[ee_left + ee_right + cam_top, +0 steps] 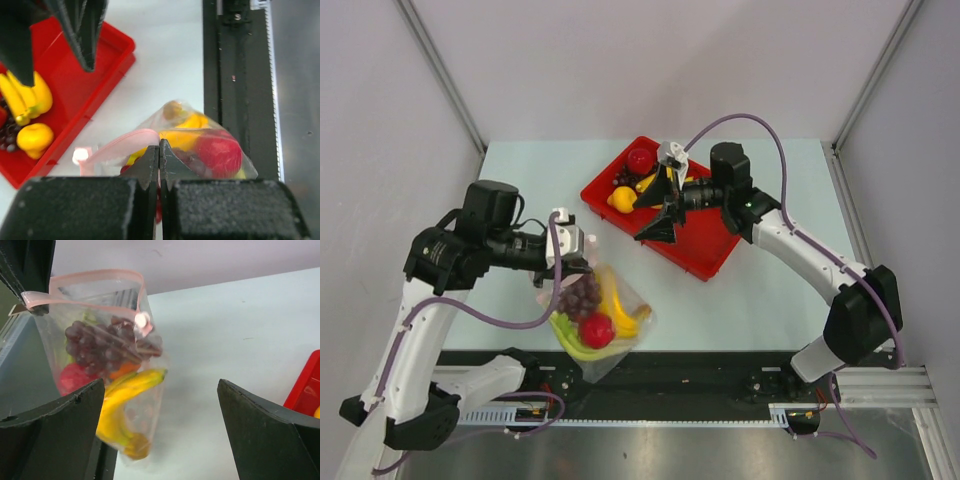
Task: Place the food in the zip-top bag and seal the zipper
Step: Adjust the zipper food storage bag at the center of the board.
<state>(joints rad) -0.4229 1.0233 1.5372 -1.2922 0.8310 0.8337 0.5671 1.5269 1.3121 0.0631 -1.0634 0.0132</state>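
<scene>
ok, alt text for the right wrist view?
A clear bag with a pink zipper, held by one top corner in the left gripper, contains grapes, a banana and an apple. The right gripper frames it, jaws open, over a pale table.

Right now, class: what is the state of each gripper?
Left gripper: closed on the zip-top bag, at its zipper.
Right gripper: open, holding nothing.

Zip-top bag with food inside, front left; tray behind, to its right.
</scene>
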